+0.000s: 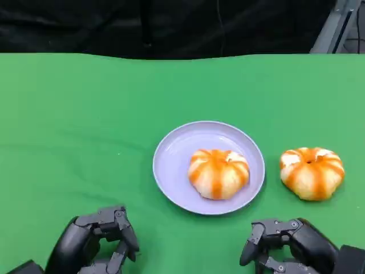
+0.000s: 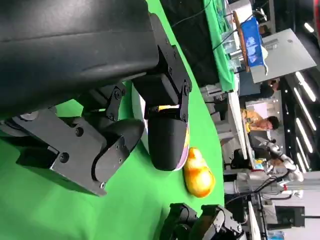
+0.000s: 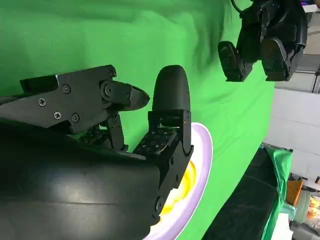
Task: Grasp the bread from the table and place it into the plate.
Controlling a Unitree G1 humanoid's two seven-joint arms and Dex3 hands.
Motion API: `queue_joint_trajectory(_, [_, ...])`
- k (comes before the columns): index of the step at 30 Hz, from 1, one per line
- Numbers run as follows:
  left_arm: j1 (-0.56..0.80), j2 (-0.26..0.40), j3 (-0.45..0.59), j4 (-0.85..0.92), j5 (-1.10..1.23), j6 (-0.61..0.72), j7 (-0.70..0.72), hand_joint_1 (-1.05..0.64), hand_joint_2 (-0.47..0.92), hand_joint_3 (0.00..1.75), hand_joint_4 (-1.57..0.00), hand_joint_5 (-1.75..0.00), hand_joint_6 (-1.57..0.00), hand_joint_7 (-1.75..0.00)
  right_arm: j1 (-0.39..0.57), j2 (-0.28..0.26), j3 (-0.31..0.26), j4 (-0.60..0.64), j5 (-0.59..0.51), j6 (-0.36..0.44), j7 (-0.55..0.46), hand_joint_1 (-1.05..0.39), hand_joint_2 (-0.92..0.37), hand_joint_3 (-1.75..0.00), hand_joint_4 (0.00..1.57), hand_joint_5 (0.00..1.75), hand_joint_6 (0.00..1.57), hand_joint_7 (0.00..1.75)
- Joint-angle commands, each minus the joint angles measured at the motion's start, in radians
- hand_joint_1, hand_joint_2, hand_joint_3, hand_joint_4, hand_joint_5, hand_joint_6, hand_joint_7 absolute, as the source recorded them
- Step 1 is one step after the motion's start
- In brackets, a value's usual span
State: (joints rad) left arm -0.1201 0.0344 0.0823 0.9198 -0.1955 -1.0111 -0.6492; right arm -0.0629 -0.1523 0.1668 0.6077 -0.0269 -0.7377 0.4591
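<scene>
A lilac plate (image 1: 177, 153) lies in the middle of the green table. One orange-striped round bread (image 1: 219, 173) sits in its right half. A second bread of the same kind (image 1: 312, 172) rests on the cloth just right of the plate. My left hand (image 1: 97, 240) hovers at the near edge, left of the plate, fingers nearly closed and holding nothing. My right hand (image 1: 291, 245) is near the front edge, below the loose bread, also empty but with fingers apart. The right wrist view shows the plate (image 3: 201, 165) with its bread (image 3: 181, 189) past my fingers. The left wrist view shows the loose bread (image 2: 198, 175).
The green cloth (image 1: 80, 125) stretches wide to the left and behind the plate. A black backdrop (image 1: 171, 25) runs along the far edge. In the left wrist view a person (image 2: 260, 122) sits far off beyond the table, and my right hand (image 2: 200, 225) is near the loose bread.
</scene>
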Motion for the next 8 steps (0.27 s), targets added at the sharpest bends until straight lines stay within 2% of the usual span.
queue_joint_trajectory(1, [-0.003, 0.021, 0.002, 0.007, -0.009, -0.016, -0.010, -0.08, 0.40, 1.35, -0.75, -1.71, -0.85, -1.45, 0.007, -0.016, -0.006, -0.006, 0.004, -0.002, 0.000, -0.05, -0.92, -0.46, 0.71, 1.51, 0.81, 1.06])
queue_joint_trajectory(8, [-0.001, 0.018, -0.008, 0.010, -0.009, -0.008, -0.028, -0.07, 0.42, 1.31, -0.75, -1.68, -0.85, -1.43, 0.005, -0.017, -0.013, -0.003, 0.007, -0.014, -0.005, -0.04, -0.92, -0.46, 0.71, 1.51, 0.81, 1.05])
